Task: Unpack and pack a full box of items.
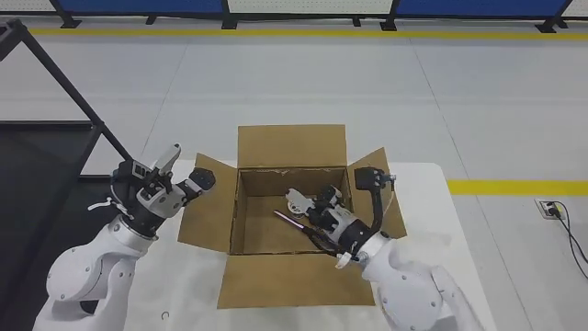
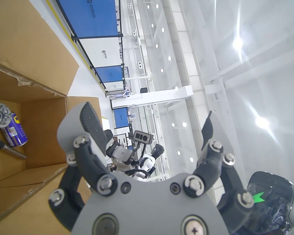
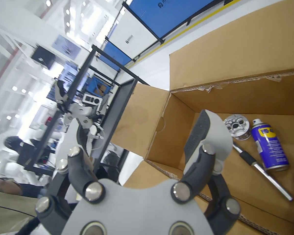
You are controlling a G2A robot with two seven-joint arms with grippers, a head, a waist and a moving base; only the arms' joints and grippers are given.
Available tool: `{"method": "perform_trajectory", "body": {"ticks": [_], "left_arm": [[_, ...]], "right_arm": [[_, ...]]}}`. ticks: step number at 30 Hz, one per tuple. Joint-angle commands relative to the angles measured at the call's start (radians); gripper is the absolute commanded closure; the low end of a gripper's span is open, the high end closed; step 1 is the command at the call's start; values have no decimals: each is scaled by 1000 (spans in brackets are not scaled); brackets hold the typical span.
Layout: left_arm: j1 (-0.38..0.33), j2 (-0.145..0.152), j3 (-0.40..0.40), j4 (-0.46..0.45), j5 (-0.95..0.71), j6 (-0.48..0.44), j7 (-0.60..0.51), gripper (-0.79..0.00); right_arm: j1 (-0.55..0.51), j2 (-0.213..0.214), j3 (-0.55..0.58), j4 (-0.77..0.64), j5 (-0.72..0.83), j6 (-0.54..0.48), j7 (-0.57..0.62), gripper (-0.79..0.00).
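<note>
One spray can (image 3: 269,145) flat, alongside rod (image 3: 267,176)

The box (image 1: 291,145) stands open on the worktop (image 1: 424,204). On its bottom lies a spray can (image 3: 269,145), with a metal disc (image 3: 236,126) just beside its capped end and a rod (image 3: 264,172) alongside. The left hand (image 1: 188,173) is outside the left flap, and the right hand (image 1: 310,200) is over the inside.
</note>
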Motion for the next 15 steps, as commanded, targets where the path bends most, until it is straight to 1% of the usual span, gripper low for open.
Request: {"method": "perform_trajectory", "body": {"ticks": [1,6,9,11,13,15], "left_arm": [[8,2,-4,-10,-10,22,-12,-785],[37,7,-23,-35,-17,37,-20,-785],[55,9,-35,-45,-50,46,-35,-785],[64,10,-42,-50,-62,49,-42,-785],[71,11,-43,-55,-66,51,-47,-785],[71,11,-43,-55,-66,51,-47,-785]], "right_arm": [[76,-5,-50,30,-64,37,71,-785],[269,-22,-175,164,-202,46,278,-785],[371,-35,-230,280,-255,43,384,-785],[425,-45,-262,348,-270,34,434,-785],[464,-54,-289,409,-294,53,477,-785],[475,-57,-296,423,-311,71,487,-785]]}}
